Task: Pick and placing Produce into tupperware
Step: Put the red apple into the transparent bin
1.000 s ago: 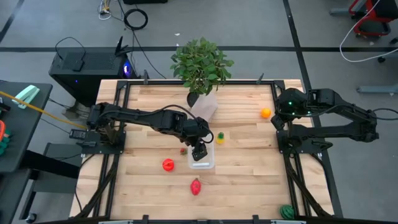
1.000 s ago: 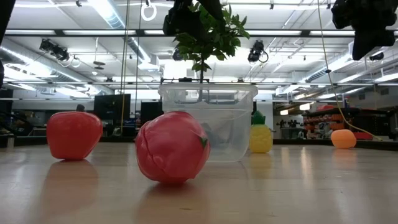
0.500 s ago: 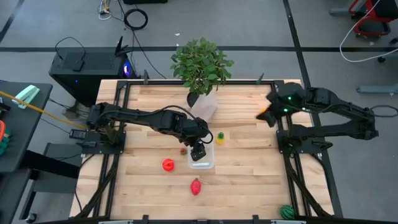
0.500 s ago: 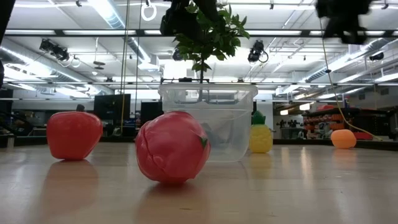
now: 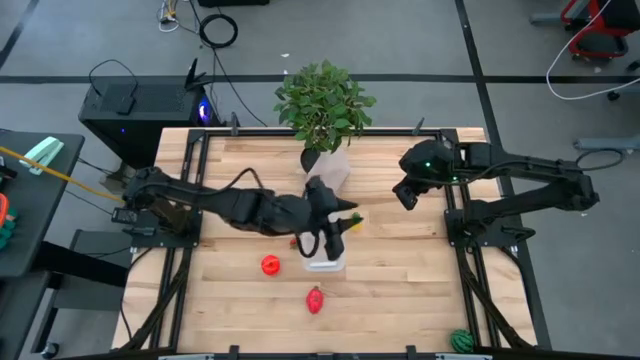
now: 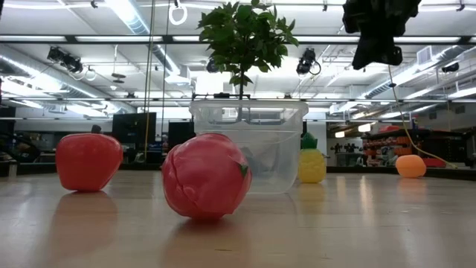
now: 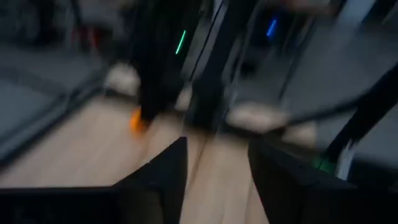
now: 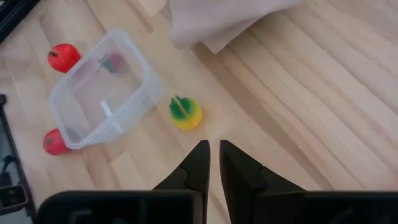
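Centrally, the clear tupperware [image 5: 324,262] sits on the table [image 5: 400,300], with the left pincer [image 5: 333,240] above its rim, fingers parted, empty. Right pincer [image 5: 405,194] hovers nearly shut, empty, above scattered produce [image 5: 270,265].

- Wooden table [image 5: 400,290] carries clear tub [image 8: 102,93].
- Beside tub: yellow fruit [image 8: 185,112], two red fruits [image 5: 270,265], [image 5: 315,299].
- Potted plant [image 5: 322,105] behind tub.
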{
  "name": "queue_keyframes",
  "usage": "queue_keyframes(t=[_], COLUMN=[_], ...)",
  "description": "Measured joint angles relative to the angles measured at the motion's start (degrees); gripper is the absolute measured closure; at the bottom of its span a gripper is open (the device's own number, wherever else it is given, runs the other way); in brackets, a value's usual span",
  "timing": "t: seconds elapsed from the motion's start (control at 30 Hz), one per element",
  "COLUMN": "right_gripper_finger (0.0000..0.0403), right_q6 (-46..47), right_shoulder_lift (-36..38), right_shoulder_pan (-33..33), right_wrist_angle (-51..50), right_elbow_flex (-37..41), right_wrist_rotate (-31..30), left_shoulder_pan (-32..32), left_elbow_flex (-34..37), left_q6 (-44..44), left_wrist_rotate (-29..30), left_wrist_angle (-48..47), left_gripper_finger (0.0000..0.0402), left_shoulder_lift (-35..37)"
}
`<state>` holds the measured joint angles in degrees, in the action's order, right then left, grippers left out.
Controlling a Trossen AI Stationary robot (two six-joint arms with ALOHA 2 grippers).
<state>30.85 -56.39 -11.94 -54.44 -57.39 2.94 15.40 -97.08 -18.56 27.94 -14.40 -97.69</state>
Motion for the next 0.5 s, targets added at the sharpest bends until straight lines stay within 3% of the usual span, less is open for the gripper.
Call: queue_keyframes(t=[0.07, 0.27, 0.5], right_gripper_finger=[0.036, 0.036, 0.036], right_q6=[0.0, 1.1, 2.5], right_shoulder_lift=[-0.1, 0.9, 3.6], right_shoulder_pan=[0.0, 0.0, 0.0], right_wrist_angle=[0.0, -0.5, -3.0], right_elbow_flex=[0.0, 0.0, 0.0], right_wrist_rotate=[0.0, 0.1, 0.1], left_shoulder_pan=[0.1, -1.2, -1.4], left_elbow_flex=[0.0, 0.0, 0.0], left_q6=[3.8, 9.9, 15.0], left_wrist_rotate=[-3.7, -22.9, -26.7], left_wrist_angle=[8.4, 32.6, 61.0], left_gripper_finger=[0.0259, 0.0316, 0.035], left_shoulder_lift=[-0.1, -0.1, -0.1])
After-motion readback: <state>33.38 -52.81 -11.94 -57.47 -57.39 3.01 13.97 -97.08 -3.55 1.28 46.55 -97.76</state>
